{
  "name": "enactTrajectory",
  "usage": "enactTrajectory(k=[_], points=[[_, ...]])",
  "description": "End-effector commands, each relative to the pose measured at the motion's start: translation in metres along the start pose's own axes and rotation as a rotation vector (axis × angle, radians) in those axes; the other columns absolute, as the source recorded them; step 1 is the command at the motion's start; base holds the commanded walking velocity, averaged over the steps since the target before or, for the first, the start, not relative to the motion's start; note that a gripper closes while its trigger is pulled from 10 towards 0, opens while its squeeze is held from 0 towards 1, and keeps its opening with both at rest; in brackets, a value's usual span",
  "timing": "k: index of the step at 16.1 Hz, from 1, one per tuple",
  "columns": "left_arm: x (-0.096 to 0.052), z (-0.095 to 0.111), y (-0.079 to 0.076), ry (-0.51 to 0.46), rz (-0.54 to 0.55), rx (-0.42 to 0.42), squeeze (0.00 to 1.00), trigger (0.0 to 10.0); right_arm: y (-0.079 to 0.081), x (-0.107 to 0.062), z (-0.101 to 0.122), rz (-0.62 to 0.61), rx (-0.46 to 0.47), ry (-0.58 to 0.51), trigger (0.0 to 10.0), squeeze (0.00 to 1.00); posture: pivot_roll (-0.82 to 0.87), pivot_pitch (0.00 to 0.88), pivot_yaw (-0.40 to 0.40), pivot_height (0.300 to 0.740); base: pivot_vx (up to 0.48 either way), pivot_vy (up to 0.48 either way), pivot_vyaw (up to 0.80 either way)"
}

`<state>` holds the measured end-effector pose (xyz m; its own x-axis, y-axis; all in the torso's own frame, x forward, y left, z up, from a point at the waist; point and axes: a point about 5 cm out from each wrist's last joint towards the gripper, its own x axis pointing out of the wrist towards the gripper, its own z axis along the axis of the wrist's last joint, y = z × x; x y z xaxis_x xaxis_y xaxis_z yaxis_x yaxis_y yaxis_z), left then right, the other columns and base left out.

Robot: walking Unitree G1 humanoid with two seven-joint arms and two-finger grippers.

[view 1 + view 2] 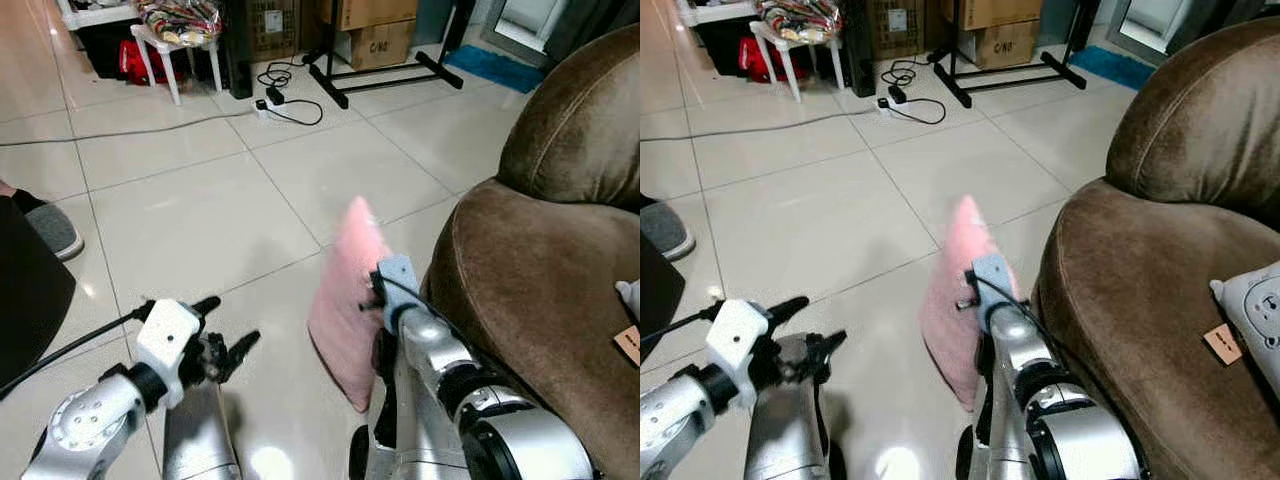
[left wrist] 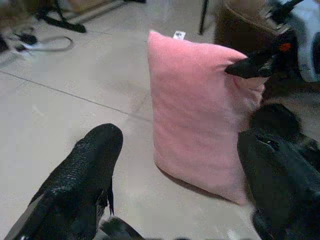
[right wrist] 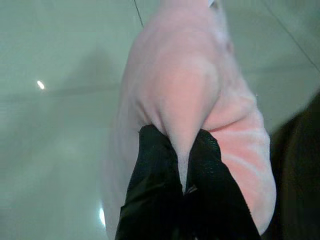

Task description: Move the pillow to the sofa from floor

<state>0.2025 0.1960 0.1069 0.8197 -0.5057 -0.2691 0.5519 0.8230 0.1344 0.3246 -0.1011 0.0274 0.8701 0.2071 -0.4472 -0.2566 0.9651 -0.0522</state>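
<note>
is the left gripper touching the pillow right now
No. The left gripper is open with floor between it and the pink pillow; the right gripper pinches the fabric.

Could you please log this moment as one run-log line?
right end effector: shut on soft pink pillow | left end effector: open, idle | pillow beside brown sofa

floor: glossy pale tiles (image 1: 200, 210); white stool (image 1: 165, 50); cardboard boxes (image 1: 375, 30); possibly a black stand (image 1: 385, 70)

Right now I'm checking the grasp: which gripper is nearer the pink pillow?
Right. The right gripper is pinching a fold of the pink pillow beside the brown sofa; the left gripper hangs open, apart from it over the floor tiles.
</note>
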Motion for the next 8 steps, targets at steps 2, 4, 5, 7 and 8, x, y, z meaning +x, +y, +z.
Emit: enactTrajectory(k=[2, 4, 5, 7, 8], points=[[0.007, 0.003, 0.005, -0.029, 0.049, 0.020, 0.00, 10.0, 0.000, 0.001, 0.033, 0.034, 0.075, -0.163, 0.0, 0.00, 0.07, 0.000, -0.066, 0.410, 0.000, 0.000, 0.00], [0.013, 0.007, 0.008, -0.065, 0.074, 0.035, 0.00, 10.0, -0.004, -0.004, 0.049, 0.047, 0.154, -0.265, 0.0, 0.00, 0.06, 0.000, -0.067, 0.410, 0.000, 0.000, 0.00], [0.014, 0.013, 0.011, -0.102, 0.086, 0.028, 0.00, 10.0, -0.016, -0.021, 0.071, -0.011, 0.284, -0.385, 0.0, 0.00, 0.05, 0.000, -0.070, 0.410, 0.000, 0.000, 0.00], [0.012, 0.021, 0.020, -0.151, 0.142, 0.012, 0.00, 10.0, -0.039, -0.069, 0.119, -0.054, 0.434, -0.620, 4.8, 0.00, 0.04, 0.000, -0.061, 0.410, 0.000, 0.000, 0.00], [0.014, 0.024, 0.022, -0.166, 0.155, 0.009, 0.00, 10.0, -0.047, -0.081, 0.133, -0.065, 0.463, -0.683, 10.0, 0.00, 0.04, 0.000, -0.061, 0.410, 0.000, 0.000, 0.00]])
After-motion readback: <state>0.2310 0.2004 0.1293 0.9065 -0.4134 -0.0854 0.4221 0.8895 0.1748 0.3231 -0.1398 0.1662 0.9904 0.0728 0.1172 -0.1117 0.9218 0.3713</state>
